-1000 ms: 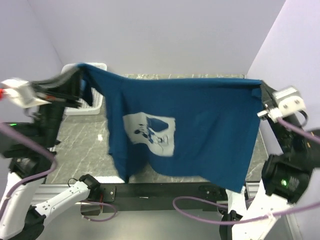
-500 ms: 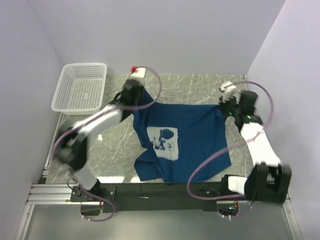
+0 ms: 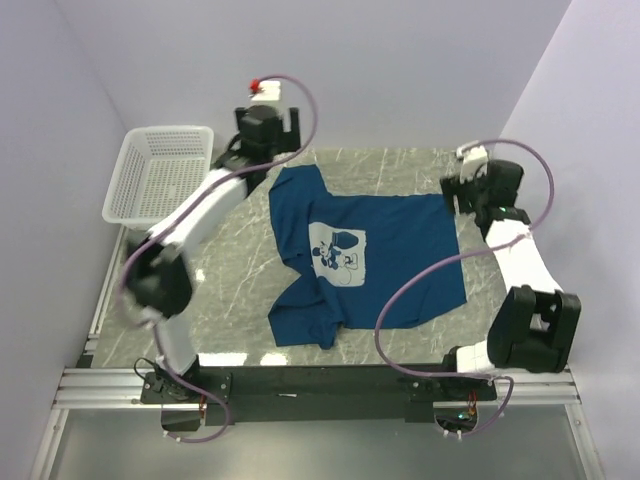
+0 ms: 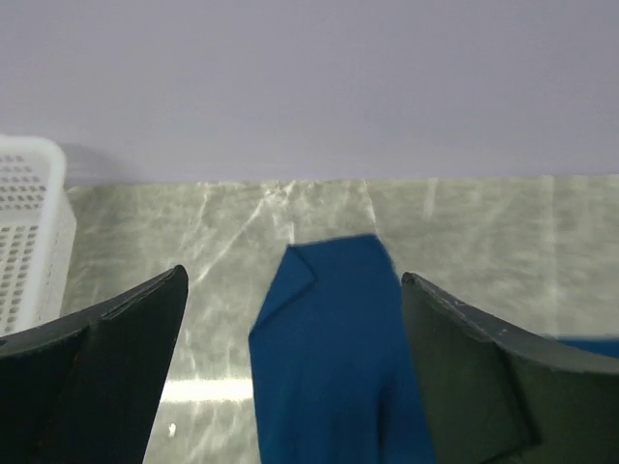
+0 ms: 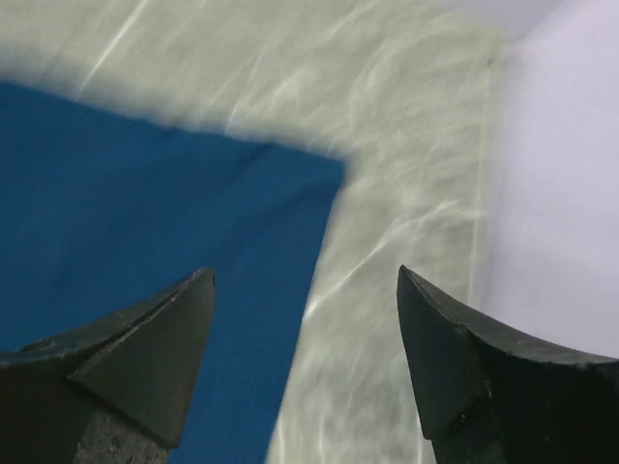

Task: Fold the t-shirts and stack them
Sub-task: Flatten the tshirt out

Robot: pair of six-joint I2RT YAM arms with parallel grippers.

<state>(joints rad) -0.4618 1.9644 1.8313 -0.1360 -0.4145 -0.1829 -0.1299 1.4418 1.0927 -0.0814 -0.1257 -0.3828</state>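
T-shirt (image 3: 385, 260), dark blue, lies on the table (image 3: 235, 270) with the pale mouse print (image 3: 338, 247) facing up. Far and right portions are spread mostly flat. The near-left portion is rumpled and doubled over itself, ending in a bunched corner close to the near edge of the table. A narrow flap of the shirt runs out toward the far left, with one small corner turned over, as seen from the left wrist. Left gripper (image 4: 292, 278) hangs over that far-left flap near the back wall. Its fingers (image 4: 116, 367) are spread wide with nothing between them, and the blue cloth lies on the table below the gap, not touching either finger. Right gripper (image 5: 305, 275) hangs over the shirt's far-right corner, near the right wall. Its fingers (image 5: 135, 358) are likewise spread wide and hold nothing. The corner of the cloth lies flat on the table under the gap, its edge running between the two fingers. White lattice basket (image 3: 165, 132) stands at the far-left corner of the table, apart from the shirt. The left wrist view catches its wall at the left edge.
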